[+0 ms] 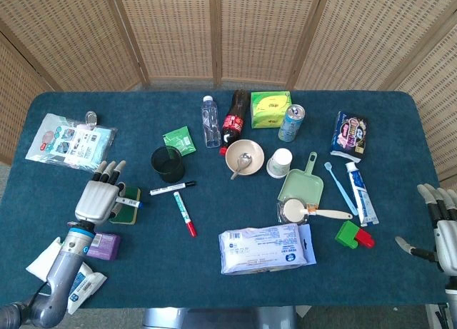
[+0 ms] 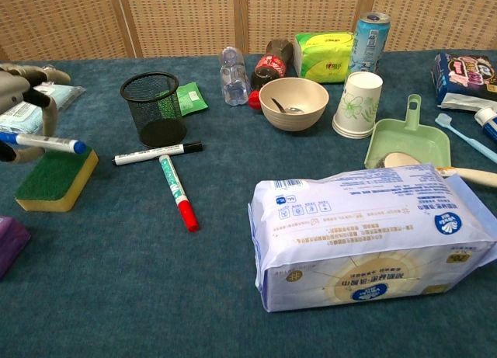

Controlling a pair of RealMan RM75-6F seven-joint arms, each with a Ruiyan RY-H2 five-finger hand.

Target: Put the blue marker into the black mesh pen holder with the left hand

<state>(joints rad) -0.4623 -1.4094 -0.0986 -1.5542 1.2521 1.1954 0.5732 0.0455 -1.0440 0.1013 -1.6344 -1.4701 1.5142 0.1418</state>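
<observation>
My left hand (image 1: 98, 199) (image 2: 22, 102) pinches the blue marker (image 2: 45, 143) (image 1: 131, 202), a white barrel with a blue cap, and holds it level above the green and yellow sponge (image 2: 54, 178). The marker's capped end points right. The black mesh pen holder (image 2: 154, 108) (image 1: 168, 163) stands upright to the right of the hand and further back. My right hand (image 1: 441, 229) hovers open above the table's right edge, holding nothing.
A black-capped marker (image 2: 155, 153) and a red-capped marker (image 2: 178, 192) lie in front of the holder. A purple block (image 2: 9, 243) sits near the left front. A bowl (image 2: 293, 102), paper cup (image 2: 357, 103), bottles (image 2: 232, 75), green dustpan (image 2: 408, 143) and wipes pack (image 2: 373, 232) fill the middle and right.
</observation>
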